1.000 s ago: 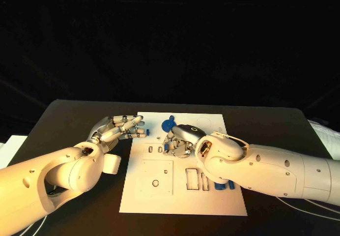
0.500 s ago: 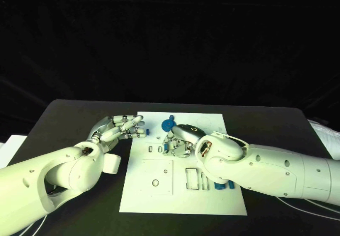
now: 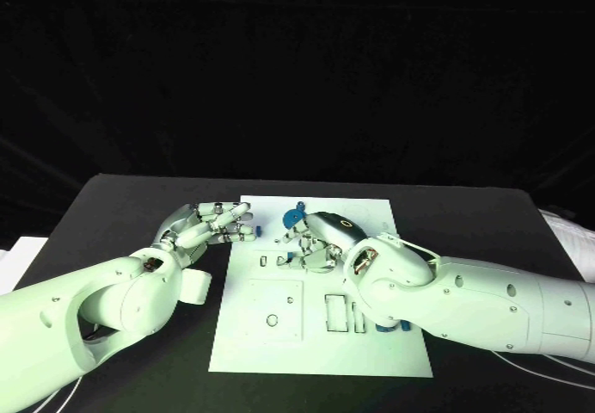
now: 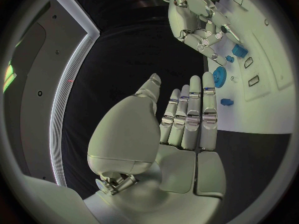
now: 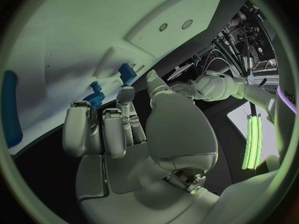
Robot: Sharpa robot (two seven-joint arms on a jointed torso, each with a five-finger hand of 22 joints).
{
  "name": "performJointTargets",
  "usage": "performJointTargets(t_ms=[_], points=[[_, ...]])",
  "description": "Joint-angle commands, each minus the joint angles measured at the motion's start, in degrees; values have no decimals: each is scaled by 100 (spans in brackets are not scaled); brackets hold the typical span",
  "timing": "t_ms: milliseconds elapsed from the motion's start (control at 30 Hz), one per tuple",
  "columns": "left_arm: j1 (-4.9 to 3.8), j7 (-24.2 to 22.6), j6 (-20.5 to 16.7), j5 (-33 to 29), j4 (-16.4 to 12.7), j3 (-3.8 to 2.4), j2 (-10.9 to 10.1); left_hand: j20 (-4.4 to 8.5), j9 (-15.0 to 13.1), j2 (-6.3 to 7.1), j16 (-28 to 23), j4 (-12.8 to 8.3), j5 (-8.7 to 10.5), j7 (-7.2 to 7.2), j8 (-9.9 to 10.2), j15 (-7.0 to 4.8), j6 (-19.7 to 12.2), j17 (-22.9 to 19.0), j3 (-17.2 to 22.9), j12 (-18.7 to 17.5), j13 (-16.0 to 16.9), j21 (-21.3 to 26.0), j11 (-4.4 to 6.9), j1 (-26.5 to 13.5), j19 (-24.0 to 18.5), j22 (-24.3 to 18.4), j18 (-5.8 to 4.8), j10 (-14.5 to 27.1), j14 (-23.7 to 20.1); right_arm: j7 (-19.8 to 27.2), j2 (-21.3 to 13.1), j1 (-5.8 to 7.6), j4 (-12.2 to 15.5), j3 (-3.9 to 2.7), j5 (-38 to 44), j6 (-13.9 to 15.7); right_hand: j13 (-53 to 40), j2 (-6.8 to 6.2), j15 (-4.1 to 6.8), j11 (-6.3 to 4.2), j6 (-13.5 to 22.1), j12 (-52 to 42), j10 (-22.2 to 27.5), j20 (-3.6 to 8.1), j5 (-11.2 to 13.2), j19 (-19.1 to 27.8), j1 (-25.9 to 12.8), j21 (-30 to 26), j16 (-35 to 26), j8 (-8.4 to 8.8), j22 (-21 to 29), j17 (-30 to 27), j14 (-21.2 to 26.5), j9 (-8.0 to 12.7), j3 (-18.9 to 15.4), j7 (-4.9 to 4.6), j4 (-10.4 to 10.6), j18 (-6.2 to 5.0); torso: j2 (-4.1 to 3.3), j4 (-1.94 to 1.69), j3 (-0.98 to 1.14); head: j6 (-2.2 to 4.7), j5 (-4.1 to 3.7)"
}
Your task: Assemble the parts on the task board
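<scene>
White task board lies at the middle of the black table, and I see small blue parts on it: a round one near its twelve o'clock edge and a long one toward four o'clock. My right hand hangs over the board's upper half, fingers curled down; whether they hold anything I cannot tell. My left hand sits at the board's ten o'clock corner, fingers straight, close together, holding nothing.
</scene>
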State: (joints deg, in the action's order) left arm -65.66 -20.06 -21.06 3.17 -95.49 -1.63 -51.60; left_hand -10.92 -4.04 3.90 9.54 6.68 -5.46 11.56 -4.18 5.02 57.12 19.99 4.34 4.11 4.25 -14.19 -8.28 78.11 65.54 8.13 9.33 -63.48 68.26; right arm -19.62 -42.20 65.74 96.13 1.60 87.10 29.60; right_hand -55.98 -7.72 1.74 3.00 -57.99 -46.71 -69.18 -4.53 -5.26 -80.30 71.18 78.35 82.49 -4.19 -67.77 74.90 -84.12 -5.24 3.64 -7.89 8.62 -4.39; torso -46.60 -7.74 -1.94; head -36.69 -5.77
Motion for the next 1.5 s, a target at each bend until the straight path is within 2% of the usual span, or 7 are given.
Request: performJointTargets(t_ms=[33, 233, 400, 633, 933, 1200, 1500], points=[[-5, 23, 157, 15, 24, -4, 11, 48, -5, -95, 171, -64, 33, -9, 12, -59, 4, 124, -16, -7, 10, -96, 20, 3, 197, 58, 109, -9, 235, 488, -118, 5, 181, -22, -470, 614, 10, 38, -52, 11, 53, -43, 65, -21, -46, 30, 68, -24, -29, 6, 2, 540, -328, 8, -156, -13, 71, -11, 11, 2, 3, 2, 10], [-7, 475, 78, 390, 71, -4, 11, 328, -33, -194, 1155, -99, 35, -147, -51, -357, 183, 748, 2, 291, 189, -678, 254, -5, 974, 396, 121, -650, 1118, 1858, -524, 213, 489, -67, -1634, 702, -68, 162, -61, 20, 80, -181, 59, -30, -157, 54, 231, -53, -41, -7, 44, 540, -323, 9, -292, -19, 95, -21, 34, 17, 13, 15, 25], [-99, 1905, 252, 1438, 78, -4, 44, 709, -193, -259, 5742, 114, 29, -472, -257, -679, 545, 4794, 15, 1182, 890, -3097, 617, -268, 1785, 2717, -152, -1375, 1876, 2749, -980, 599, 573, -76, -3096, 661, 105, 478, -21, -29, -63, -19, 147, -3, -328, 67, 597, -81, -69, -96, 87, 514, -329, -26, -198, 26, -40, -32, 105, 53, 40, 6, 74], [-526, 4073, 1400, 3283, 405, 0, 361, 842, -653, -306, 7630, 717, 37, -649, -787, -830, 657, 6599, -389, 3052, 2634, -5286, 776, -826, 1777, 5131, -414, -920, 2066, 3011, -1440, 1015, 375, -78, -4535, 755, 159, 631, 4, -50, -98, -8, 107, 27, -507, 53, 758, -88, -92, -110, 91, 497, -338, -28, -135, 35, -122, -30, 206, 70, 63, -18, 72], [-938, 5260, 2736, 4692, 898, 22, 1002, 881, -1171, -499, 8002, 959, 59, -719, -1279, -892, 483, 6959, -677, 3957, 3556, -5618, 811, -820, 1878, 5541, -436, -582, 2162, 3136, -1621, 1151, 164, -68, -5007, 899, 200, 657, 9, -52, -91, 11, 99, 36, -743, 51, 784, -100, -121, -98, 108, 470, -338, -19, -130, 31, -143, -32, 281, 111, 94, -55, 43], [-1083, 5708, 3065, 5199, 1271, 123, 1549, 970, -2003, -626, 8046, 962, 209, -860, -2039, -984, 315, 7001, -1193, 5479, 5062, -6324, 938, -1125, 2080, 6475, -595, -1020, 2174, 3079, -1619, 1163, 86, -53, -5058, 831, 253, 658, 6, -46, -91, 66, 127, 35, -761, 70, 755, -128, -161, -96, 153, 427, -327, -17, -147, 27, -127, -40, 304, 115, 100, -74, 88], [-1111, 6040, 3154, 5376, 1665, 159, 2002, 1001, -2468, -564, 8046, 982, 274, -895, -2399, -1008, 102, 7001, -1554, 5792, 5386, -6517, 971, -1210, 2107, 6741, -637, -1059, 2174, 2981, -1591, 1162, -2, -37, -5035, 717, 320, 650, 2, -44, -90, 139, 166, 33, -768, 97, 725, -164, -205, -93, 212, 381, -314, -14, -172, 26, -113, -51, 267, 125, 90, -75, 133]])
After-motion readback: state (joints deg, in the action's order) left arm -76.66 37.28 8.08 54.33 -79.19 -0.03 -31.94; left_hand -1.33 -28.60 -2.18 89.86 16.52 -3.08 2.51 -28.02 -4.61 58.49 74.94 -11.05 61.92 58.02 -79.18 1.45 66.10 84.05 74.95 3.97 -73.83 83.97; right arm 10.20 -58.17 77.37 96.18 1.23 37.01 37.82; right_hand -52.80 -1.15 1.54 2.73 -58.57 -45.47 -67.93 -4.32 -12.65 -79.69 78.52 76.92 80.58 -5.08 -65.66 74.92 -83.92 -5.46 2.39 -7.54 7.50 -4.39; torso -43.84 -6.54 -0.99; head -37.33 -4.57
